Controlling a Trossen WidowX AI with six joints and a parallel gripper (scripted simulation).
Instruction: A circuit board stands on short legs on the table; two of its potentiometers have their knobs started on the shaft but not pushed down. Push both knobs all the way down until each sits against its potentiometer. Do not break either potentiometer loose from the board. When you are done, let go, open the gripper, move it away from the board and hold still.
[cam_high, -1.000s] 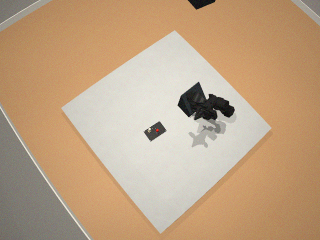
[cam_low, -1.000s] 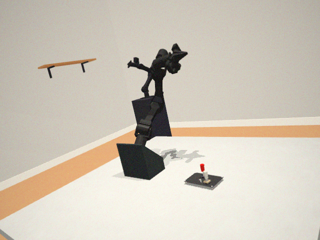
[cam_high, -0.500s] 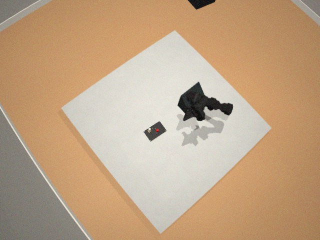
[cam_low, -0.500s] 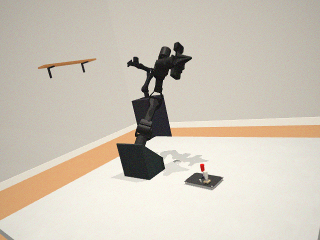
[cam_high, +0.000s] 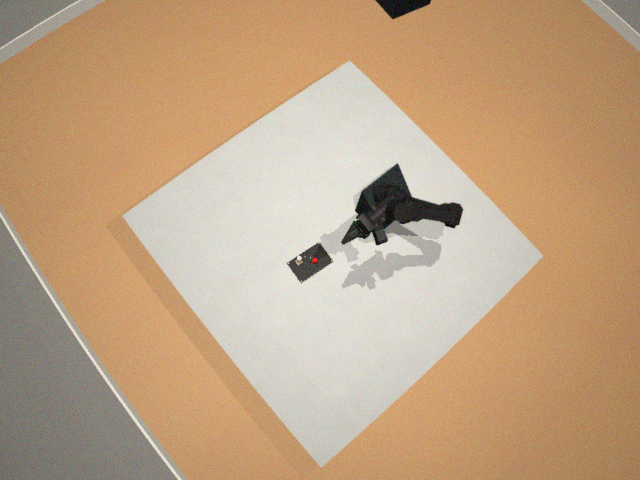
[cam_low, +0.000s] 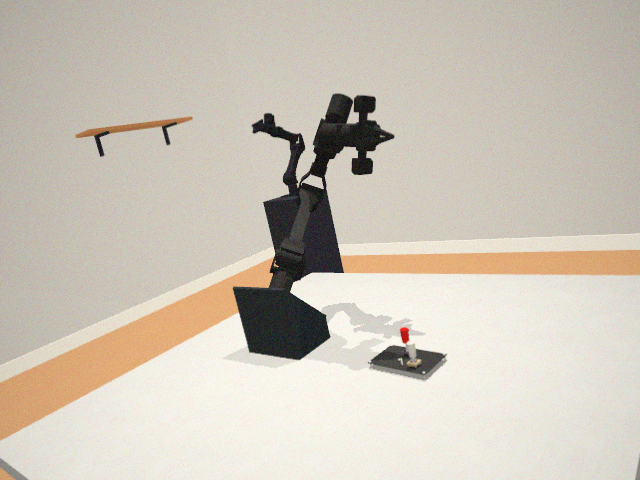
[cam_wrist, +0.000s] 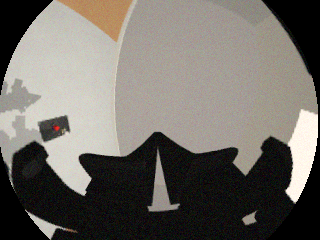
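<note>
Fingers (cam_low: 388, 136) pressed together, empty, high above desk (cam_low: 516, 413). White knob (cam_high: 299, 257) tiny, blurred; red knob (cam_low: 404, 334) cylindrical. Board (cam_low: 431, 361) flat, dark.

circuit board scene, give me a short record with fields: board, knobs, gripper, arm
board: dark circuit board standing on the white table, in front of the arm's base
knobs: red knob stands high on its shaft; white knob sits beside it on the board
gripper: gripper shut, holding nothing, high above the table and well clear of the board
arm: arm raised, the gripper pointing sideways rather than down at the board
</note>
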